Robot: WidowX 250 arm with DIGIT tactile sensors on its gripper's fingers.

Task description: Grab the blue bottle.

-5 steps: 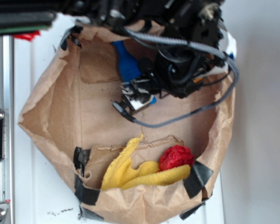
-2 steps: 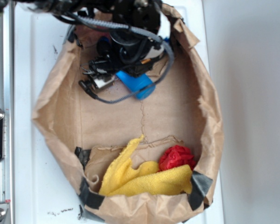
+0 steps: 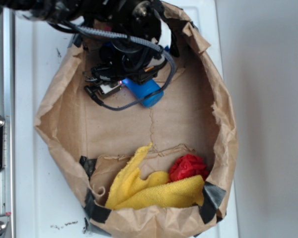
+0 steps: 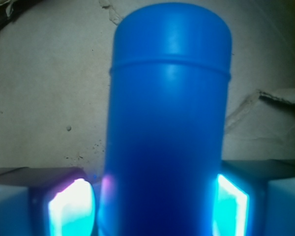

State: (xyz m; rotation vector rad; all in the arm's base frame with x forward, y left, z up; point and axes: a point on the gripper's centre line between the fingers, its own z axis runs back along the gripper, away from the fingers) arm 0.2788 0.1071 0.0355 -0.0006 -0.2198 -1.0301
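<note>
Fingers [image 4: 71, 209] flanked blue bottle [image 4: 169, 123] both sides, pads apparently touching body; we judged gripper [image 4: 152, 209] pinching it. Bottle lay at far end of paper bag [image 3: 223, 129], under arm. Grasp step in hand. Next, we reckoned: confirm squeeze, lift straight clear.
</note>
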